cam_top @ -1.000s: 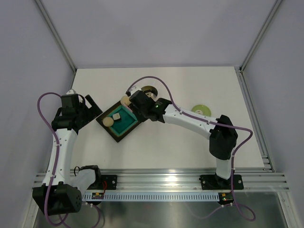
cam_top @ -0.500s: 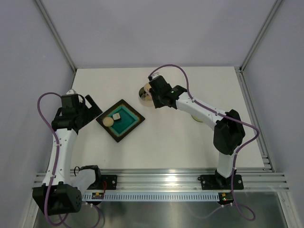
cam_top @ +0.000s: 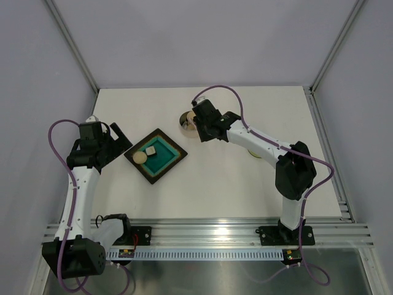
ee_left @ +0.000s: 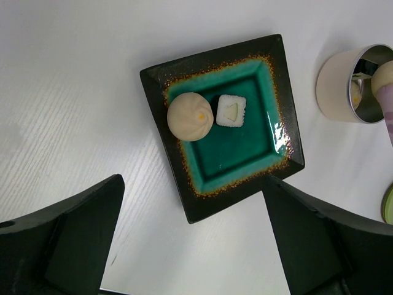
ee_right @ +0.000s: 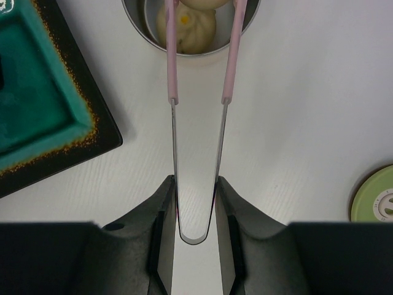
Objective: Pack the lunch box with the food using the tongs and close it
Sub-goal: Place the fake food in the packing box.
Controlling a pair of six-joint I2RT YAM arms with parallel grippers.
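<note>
My right gripper is shut on the bend of the pale pink tongs. The tongs' tips reach into the mouth of the steel lunch box, with a beige dough ball between them. In the top view the right gripper sits just right of the lunch box. Another dough ball and a pale cube lie on the dark tray. My left gripper hangs open and holds nothing, above the table by the tray's left corner. The light-green lid lies flat on the table.
The square tray with its teal inside stands between the two arms, left of the lunch box. The right arm's forearm crosses over the lid's spot in the top view. Grey walls enclose the white table on three sides.
My right gripper has carried the tongs and a dough ball from the tray's far corner rightwards to the lunch box. The left arm has not moved.
</note>
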